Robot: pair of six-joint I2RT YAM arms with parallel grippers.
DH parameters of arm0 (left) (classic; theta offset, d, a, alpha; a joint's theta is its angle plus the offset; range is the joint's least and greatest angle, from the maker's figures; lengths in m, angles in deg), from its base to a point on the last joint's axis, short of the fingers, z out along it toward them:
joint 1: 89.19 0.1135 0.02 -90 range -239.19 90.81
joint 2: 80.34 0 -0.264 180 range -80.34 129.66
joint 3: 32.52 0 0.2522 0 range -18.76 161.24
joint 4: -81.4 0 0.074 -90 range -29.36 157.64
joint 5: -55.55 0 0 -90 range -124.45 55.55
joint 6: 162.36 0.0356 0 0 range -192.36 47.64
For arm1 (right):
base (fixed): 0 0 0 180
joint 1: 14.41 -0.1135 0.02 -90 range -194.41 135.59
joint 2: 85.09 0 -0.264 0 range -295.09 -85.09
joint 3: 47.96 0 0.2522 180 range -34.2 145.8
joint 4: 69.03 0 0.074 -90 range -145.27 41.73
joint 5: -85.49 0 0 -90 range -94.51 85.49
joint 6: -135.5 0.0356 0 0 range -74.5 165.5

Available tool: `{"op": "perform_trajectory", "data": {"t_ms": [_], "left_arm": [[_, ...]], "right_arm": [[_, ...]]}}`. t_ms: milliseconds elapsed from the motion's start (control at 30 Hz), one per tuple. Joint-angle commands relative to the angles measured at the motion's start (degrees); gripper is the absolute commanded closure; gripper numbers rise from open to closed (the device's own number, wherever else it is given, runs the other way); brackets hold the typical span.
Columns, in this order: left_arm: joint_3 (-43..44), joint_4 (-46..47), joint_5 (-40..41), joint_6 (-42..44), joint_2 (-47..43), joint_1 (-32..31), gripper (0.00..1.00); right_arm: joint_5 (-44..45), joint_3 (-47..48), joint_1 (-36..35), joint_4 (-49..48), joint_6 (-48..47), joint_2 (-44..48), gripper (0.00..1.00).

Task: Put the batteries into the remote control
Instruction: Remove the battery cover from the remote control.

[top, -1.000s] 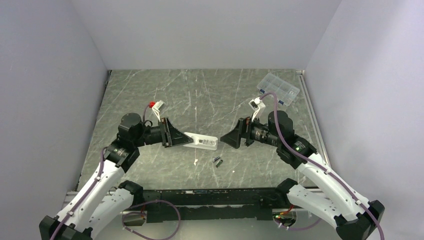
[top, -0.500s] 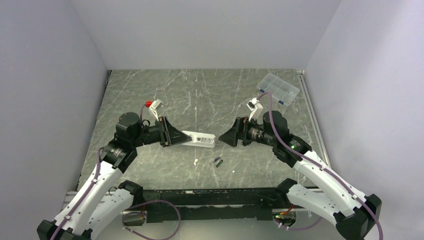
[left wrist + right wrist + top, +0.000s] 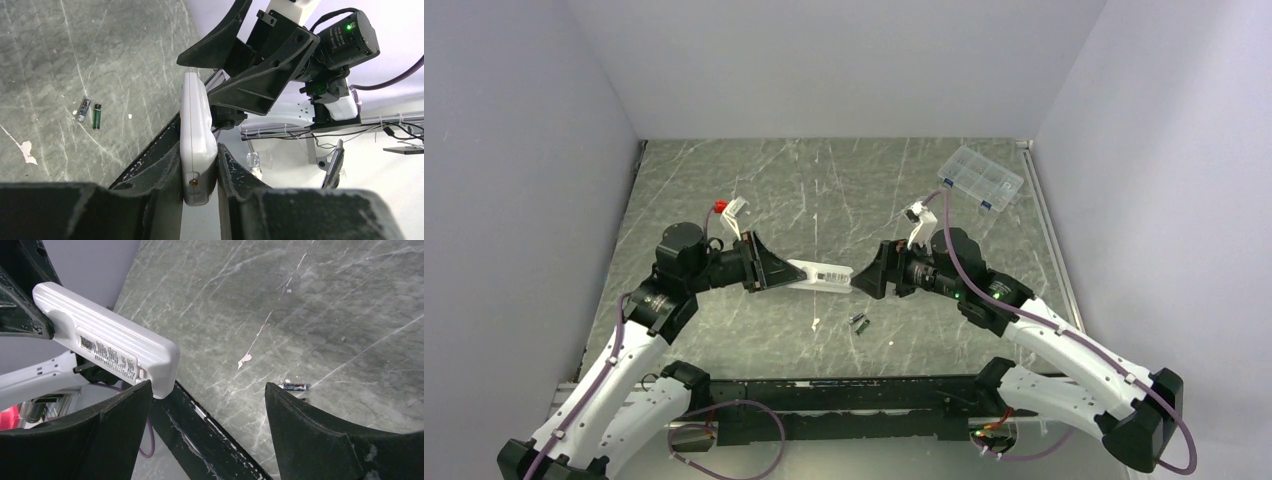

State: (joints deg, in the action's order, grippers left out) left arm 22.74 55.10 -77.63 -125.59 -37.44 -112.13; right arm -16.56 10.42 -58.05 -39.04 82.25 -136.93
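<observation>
My left gripper (image 3: 776, 272) is shut on one end of the white remote control (image 3: 822, 277) and holds it level above the table; in the left wrist view the remote (image 3: 196, 130) sits edge-on between my fingers. My right gripper (image 3: 862, 280) is open, with its jaws wide, right at the remote's free end; in the right wrist view the remote (image 3: 110, 342), label side showing, touches the left finger (image 3: 100, 430). Two dark batteries (image 3: 860, 323) lie side by side on the table below the remote; they also show in the left wrist view (image 3: 90, 112), and one shows in the right wrist view (image 3: 294, 386).
A clear compartmented plastic box (image 3: 980, 178) stands at the back right. A small white sliver (image 3: 816, 323) lies on the table left of the batteries. The black front rail (image 3: 844, 385) runs along the near edge.
My right gripper has moved left toward the remote until its jaws reach the remote's free end. The left gripper with the remote has barely moved.
</observation>
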Motion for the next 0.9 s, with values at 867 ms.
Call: {"op": "perform_trajectory", "data": {"t_ms": [867], "left_arm": [[2.27, 1.23, -0.42, -1.17, -0.09, 0.26, 1.0]], "right_arm": [[10.44, 2.35, -4.76, -3.01, 0.9, -0.31, 0.16]]}}
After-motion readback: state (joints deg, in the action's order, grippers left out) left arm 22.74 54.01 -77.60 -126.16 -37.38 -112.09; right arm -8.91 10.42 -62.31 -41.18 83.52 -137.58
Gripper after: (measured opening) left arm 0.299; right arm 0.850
